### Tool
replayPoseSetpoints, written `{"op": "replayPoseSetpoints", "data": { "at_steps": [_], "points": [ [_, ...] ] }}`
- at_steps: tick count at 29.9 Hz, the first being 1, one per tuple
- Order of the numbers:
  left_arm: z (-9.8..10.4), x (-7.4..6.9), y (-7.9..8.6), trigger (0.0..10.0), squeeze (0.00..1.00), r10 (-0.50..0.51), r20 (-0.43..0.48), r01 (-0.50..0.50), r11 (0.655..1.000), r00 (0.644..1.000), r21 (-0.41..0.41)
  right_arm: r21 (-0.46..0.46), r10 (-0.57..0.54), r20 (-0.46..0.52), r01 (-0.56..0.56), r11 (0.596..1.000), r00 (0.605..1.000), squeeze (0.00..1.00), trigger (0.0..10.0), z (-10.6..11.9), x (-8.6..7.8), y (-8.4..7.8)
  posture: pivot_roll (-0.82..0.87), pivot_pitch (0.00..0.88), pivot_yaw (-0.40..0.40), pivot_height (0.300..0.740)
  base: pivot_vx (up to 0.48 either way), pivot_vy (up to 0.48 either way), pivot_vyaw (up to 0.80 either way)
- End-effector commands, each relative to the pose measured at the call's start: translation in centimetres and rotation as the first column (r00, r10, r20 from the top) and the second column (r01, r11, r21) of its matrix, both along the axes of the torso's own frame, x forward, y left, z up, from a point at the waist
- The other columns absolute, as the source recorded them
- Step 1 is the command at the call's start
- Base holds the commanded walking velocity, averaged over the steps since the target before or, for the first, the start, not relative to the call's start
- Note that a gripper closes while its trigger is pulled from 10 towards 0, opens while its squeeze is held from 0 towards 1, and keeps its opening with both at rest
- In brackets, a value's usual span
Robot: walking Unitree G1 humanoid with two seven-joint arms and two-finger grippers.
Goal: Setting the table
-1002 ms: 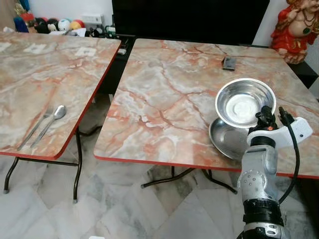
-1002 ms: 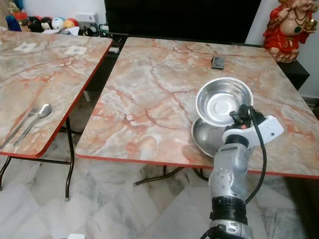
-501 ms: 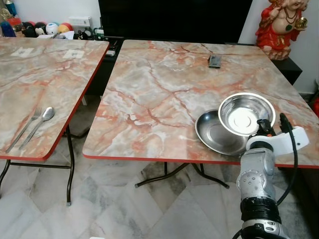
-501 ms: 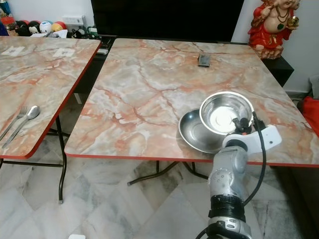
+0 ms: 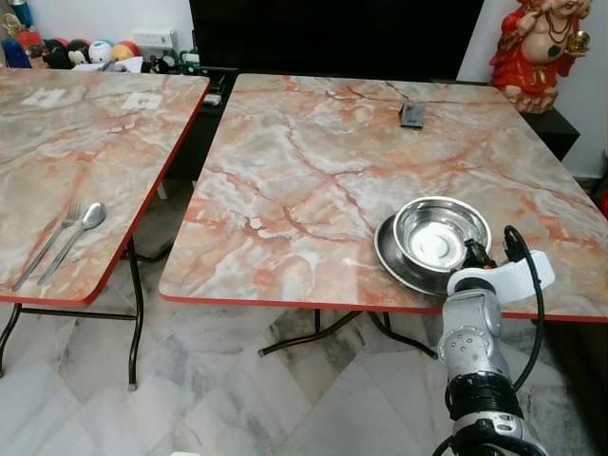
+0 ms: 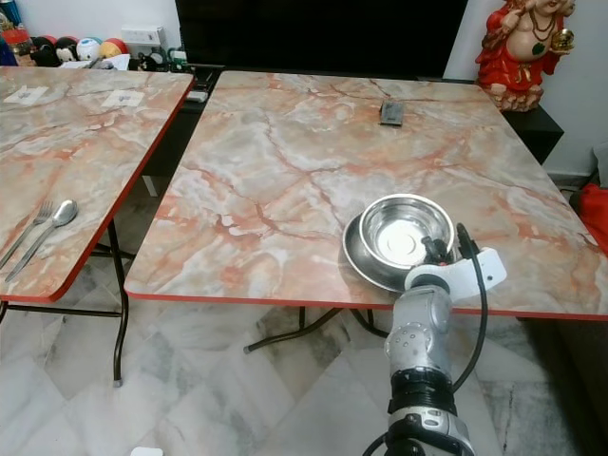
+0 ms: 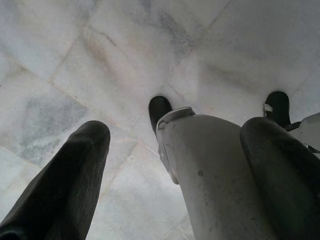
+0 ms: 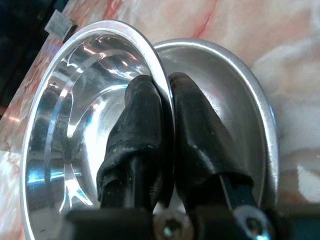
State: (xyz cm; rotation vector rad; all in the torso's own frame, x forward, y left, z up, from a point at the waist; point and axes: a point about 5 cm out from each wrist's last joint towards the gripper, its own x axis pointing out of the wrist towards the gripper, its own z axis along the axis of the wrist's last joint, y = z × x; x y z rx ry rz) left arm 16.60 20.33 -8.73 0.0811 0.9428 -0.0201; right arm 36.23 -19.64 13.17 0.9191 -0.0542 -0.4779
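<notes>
Marble-patterned floor tiles run under two folding tables with orange-veined tops and red edges. Taking the steel plate (image 5: 410,258) as the landmark: well off to its left, on the near edge of the left table (image 5: 85,133), a fork (image 5: 55,237) and spoon (image 5: 78,232) lie side by side, untouched. The left gripper (image 7: 175,165) hangs idle over the floor with its fingers spread, nothing between them; the robot's own leg and feet show past it.

The plate itself sits near the front edge of the right table (image 5: 313,142), towards the right corner. A small dark object (image 5: 411,114) rests far beyond it near the table's back edge, and a red figurine (image 5: 543,43) stands off the back right corner.

What has changed: a second ago the steel bowl (image 5: 442,233) was held tilted above the plate's far side; half a second ago it had come lower and levelled. Now it sits down inside the plate, nearly centred. That suggests the bowl-on-plate step is all but done.

The right gripper (image 8: 162,145) is clamped on the bowl's near rim, one finger inside the wall, one outside, just over the plate's near lip. Letting go would likely come next; the cutlery remains to be fetched.
</notes>
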Motion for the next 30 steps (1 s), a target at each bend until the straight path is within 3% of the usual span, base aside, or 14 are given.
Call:
{"op": "replayPoseSetpoints", "data": {
  "at_steps": [1,20,21,22,25,26,29,30],
  "points": [
    [-0.44,-0.93,0.09,10.0,0.0,-0.007,-0.046,0.008,1.0,0.999,0.006,0.004,-0.014,0.018,0.014,1.0,1.0,0.0,10.0,0.39,0.25,-0.38,0.03,0.138,-0.029,0.74,0.0,0.0,0.0],
    [-0.46,-1.02,0.15,10.0,0.0,-0.014,-0.049,0.014,1.0,0.999,0.005,0.038,-0.026,0.001,0.026,0.999,1.0,0.0,10.0,-0.4,0.61,-0.32,0.04,0.139,-0.026,0.74,0.0,0.0,0.0],
    [-0.46,-1.02,0.15,10.0,0.0,-0.014,-0.049,0.014,1.0,0.999,0.005,0.038,-0.027,0.001,0.026,0.999,1.0,0.21,10.0,-0.4,0.61,-0.32,0.04,0.139,-0.026,0.74,0.0,0.0,0.0],
    [-0.46,-1.03,0.15,10.0,0.0,-0.015,-0.05,0.015,1.0,0.999,0.005,0.038,-0.027,0.0,0.027,0.999,1.0,0.25,10.0,-0.42,0.63,-0.32,0.04,0.139,-0.026,0.74,0.0,0.0,0.0],
    [-0.47,-1.04,0.16,10.0,0.0,-0.015,-0.05,0.016,1.0,0.999,0.007,0.038,-0.027,0.002,0.027,0.999,1.0,0.27,10.0,-0.4,0.64,-0.31,0.04,0.139,-0.026,0.74,0.0,0.0,0.0],
    [-0.48,-1.07,0.17,10.0,0.0,-0.015,-0.051,0.015,1.0,0.999,0.006,0.038,-0.027,0.002,0.027,0.999,1.0,0.33,10.0,-0.41,0.66,-0.3,0.04,0.139,-0.026,0.74,0.0,0.0,0.0],
    [-0.49,-1.11,0.18,10.0,0.0,-0.014,-0.053,0.014,1.0,0.999,0.006,0.037,-0.027,0.0,0.027,0.999,1.0,0.28,10.0,-0.42,0.68,-0.29,0.04,0.139,-0.026,0.74,0.0,0.0,0.0],
    [-0.5,-1.12,0.18,10.0,0.0,-0.014,-0.053,0.014,1.0,0.998,0.007,0.037,-0.024,0.0,0.024,0.999,1.0,0.32,10.0,-0.43,0.7,-0.27,0.04,0.139,-0.026,0.74,0.0,0.0,0.0]
  ]
}}
